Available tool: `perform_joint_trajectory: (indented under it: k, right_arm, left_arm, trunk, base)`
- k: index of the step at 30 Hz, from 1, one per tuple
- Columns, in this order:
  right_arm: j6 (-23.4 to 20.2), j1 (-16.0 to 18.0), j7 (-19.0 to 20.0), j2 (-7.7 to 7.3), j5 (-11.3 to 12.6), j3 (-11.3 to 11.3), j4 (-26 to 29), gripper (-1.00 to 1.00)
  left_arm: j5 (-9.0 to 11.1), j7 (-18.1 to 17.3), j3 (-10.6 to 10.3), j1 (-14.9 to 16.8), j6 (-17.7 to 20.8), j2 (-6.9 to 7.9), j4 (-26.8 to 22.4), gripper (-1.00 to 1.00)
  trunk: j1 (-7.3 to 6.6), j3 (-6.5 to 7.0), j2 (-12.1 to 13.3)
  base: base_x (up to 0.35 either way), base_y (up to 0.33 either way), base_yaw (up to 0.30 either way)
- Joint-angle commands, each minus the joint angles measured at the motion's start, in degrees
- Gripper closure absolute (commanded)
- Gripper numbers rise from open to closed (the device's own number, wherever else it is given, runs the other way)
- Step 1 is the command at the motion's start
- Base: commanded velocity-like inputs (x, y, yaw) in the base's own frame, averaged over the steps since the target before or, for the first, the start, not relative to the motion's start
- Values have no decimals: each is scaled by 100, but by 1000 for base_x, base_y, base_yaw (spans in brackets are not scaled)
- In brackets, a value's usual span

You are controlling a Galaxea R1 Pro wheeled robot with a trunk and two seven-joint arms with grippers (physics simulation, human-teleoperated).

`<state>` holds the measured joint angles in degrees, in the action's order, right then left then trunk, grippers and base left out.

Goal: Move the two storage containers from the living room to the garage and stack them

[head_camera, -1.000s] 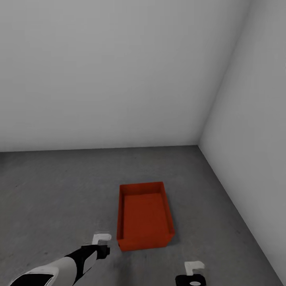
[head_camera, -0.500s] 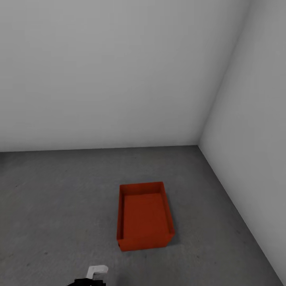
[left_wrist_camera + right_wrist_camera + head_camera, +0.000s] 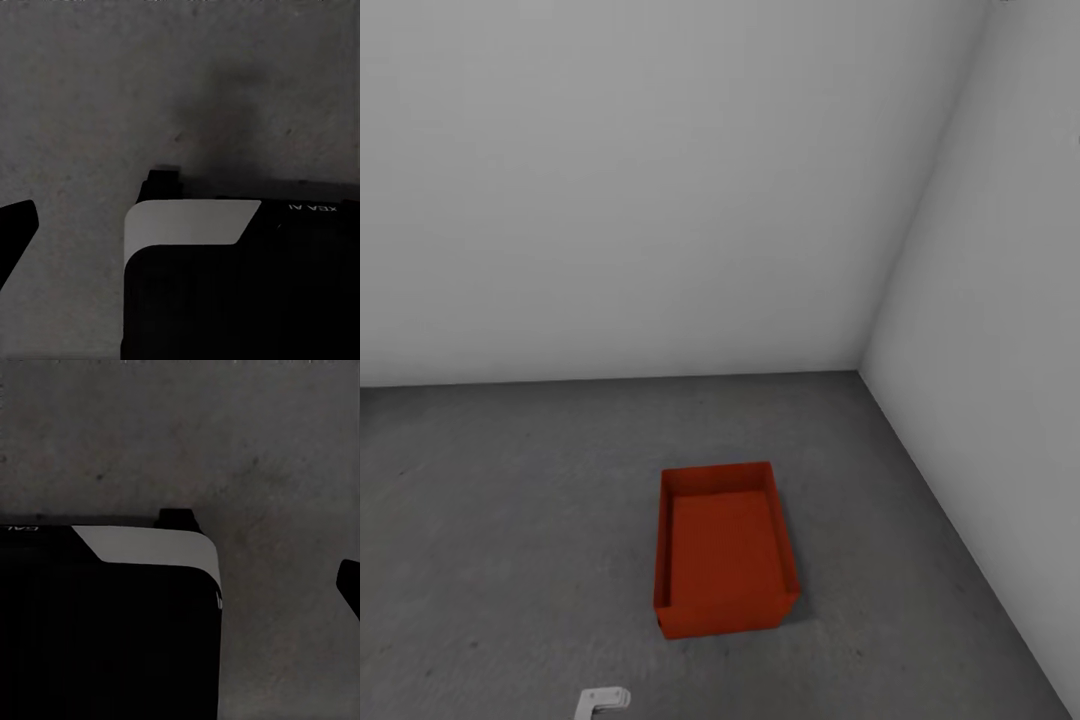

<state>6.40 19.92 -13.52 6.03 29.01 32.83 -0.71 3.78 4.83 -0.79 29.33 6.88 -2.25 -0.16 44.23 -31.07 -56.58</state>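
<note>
Both arms have dropped back out of the head view, leaving only the left pincer's white tip, grip state unclear, while one storage container sits on the grey concrete floor near the corner.

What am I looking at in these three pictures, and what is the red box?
This is a simulated wheeled robot with two arms. The large picture comes from a camera on its head, looking forward and down. It shows a bare room with white walls and a grey concrete floor. One orange-red storage container, open on top and empty, stands on that floor near the corner. The white piece at the lower edge is part of the left tool; whether it is open cannot be told. The two dark pictures come from cameras near each arm's tool, and they show the floor and the robot's black and white body. Nothing is held.
</note>
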Motion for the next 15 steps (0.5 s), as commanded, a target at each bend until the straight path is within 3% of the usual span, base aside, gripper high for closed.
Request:
perform_joint_trajectory:
  k: [1, 15]
  right_arm:
    - [22, 3, -10, 3, 55, 48, -8, -100]
    - [20, 3, -10, 3, 57, 48, -8, -100]
  left_arm:
    - [41, 18, -10, -1, 21, 1, -2, -100]
    - [36, 18, -10, -178, 15, 5, -2, -100]
  trunk:
    - [0, 5, -3]
    - [0, 131, -3]
  base:
    - [0, 0, 0]
    - [0, 0, 0]
